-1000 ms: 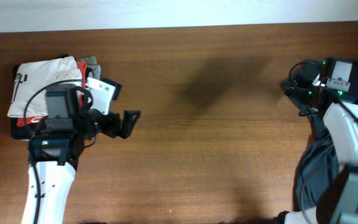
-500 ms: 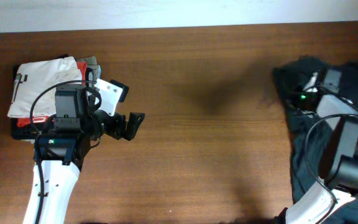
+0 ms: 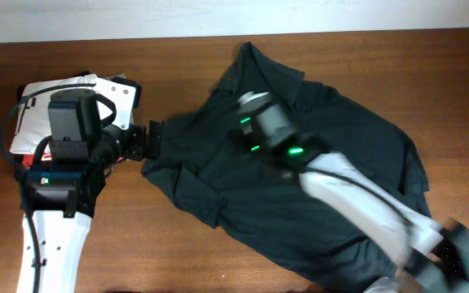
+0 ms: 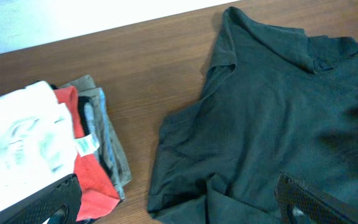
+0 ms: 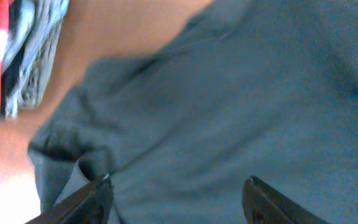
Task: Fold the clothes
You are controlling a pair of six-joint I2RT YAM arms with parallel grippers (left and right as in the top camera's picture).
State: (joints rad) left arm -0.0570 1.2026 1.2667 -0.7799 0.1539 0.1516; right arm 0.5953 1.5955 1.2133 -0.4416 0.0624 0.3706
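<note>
Now, one left gripper hangs spread just right of the one garment stack. One right gripper, spread and empty, hovers over the single dark T-shirt. Earlier bunched far right of the garment stack, the T-shirt now lies opened out beside it.

Lighting is even and moderately bright, with glare on the table at the lower left of the right wrist view. In the overhead view the right arm is smeared by motion blur, while the table is sharp. The right wrist view is soft throughout, and detail on the shirt is lost. The left wrist view is clear.
</note>
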